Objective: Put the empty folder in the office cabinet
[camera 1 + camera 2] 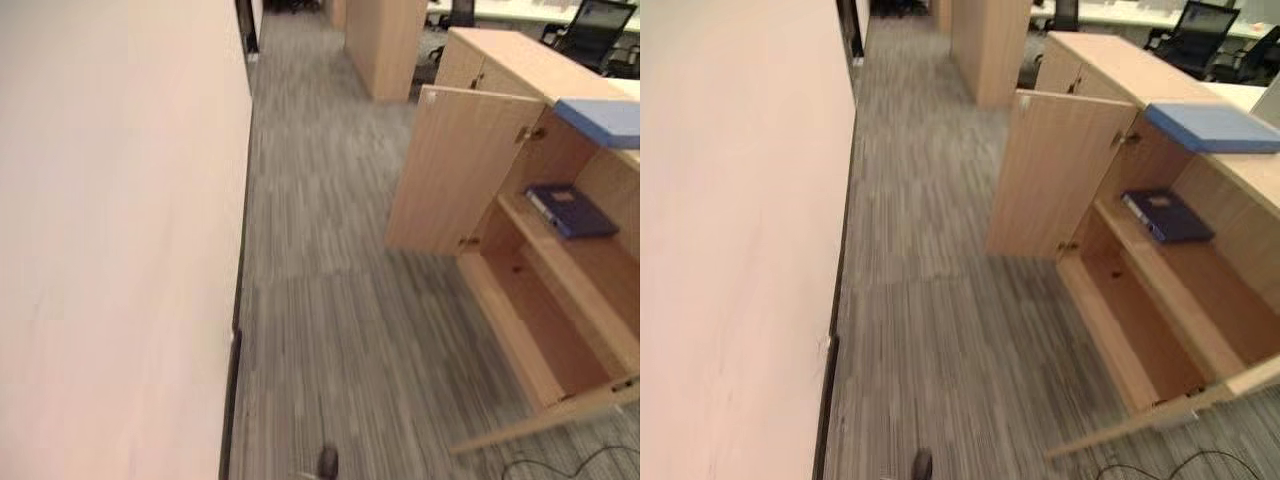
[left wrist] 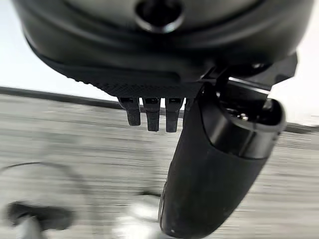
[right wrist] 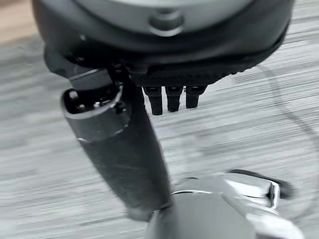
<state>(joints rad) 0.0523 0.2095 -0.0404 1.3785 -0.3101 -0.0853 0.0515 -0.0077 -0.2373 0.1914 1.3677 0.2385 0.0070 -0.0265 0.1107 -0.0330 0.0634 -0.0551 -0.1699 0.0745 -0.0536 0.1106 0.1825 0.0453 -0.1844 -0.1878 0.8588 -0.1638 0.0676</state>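
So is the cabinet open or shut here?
Open: both doors of the cabinet are swung out, showing a dark blue folder lying flat on its upper shelf.

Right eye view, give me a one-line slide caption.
Open light-wood office cabinet with a dark blue folder on its shelf, beside grey carpet.

Two folders: one dark blue folder (image 1: 1167, 216) lying flat on the cabinet shelf, one light blue folder (image 1: 1212, 127) lying on the cabinet's top. One open cabinet (image 1: 1200, 300) with two open doors: far door (image 1: 1055, 172), near door (image 1: 1160, 412). One shelf (image 1: 1160, 285) inside, so two compartments. Two more closed cabinet doors (image 1: 1065, 72) further along the same unit. One tall wood cupboard (image 1: 990, 45) down the aisle. At least three office chairs (image 1: 1195, 30) at the back. Two hands: left hand (image 2: 209, 169), right hand (image 3: 124, 154), one per wrist view.
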